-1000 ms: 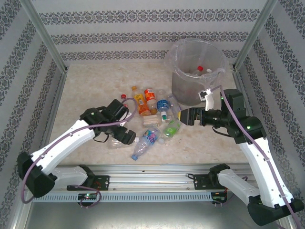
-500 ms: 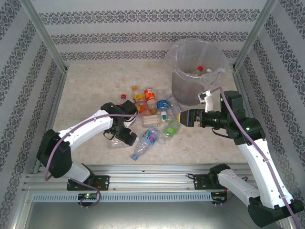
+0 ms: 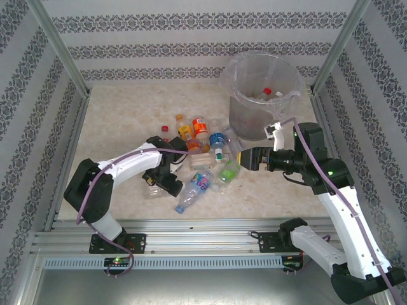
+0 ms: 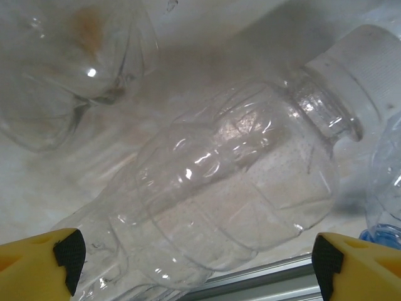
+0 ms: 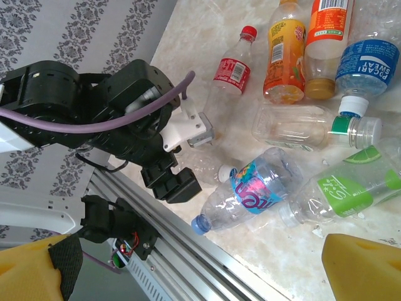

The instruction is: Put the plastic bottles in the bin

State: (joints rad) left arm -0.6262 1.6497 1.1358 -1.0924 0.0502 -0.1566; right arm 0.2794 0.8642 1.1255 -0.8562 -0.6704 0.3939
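Several plastic bottles (image 3: 202, 155) lie in a heap at the middle of the table. My left gripper (image 3: 163, 178) is down at the heap's near-left edge, open, one finger on each side of a clear bottle (image 4: 232, 182) that has no label and a white cap (image 4: 369, 63). There is a gap between the right finger and this bottle. My right gripper (image 3: 245, 156) hovers open and holds nothing to the right of the heap; it looks down on a blue-and-pink-labelled bottle (image 5: 266, 188) and on the left gripper (image 5: 172, 182). The bin (image 3: 236, 101) stands at the back right with bottles inside.
A metal rail (image 3: 191, 225) runs along the near table edge just in front of the left gripper. Patterned walls and metal posts (image 3: 60, 51) enclose the table. The left and far parts of the marble tabletop (image 3: 121, 114) lie open.
The left arm has folded in and its gripper has dropped a little closer to the clear bottle, with the jaws slightly narrower. The right arm has barely moved.
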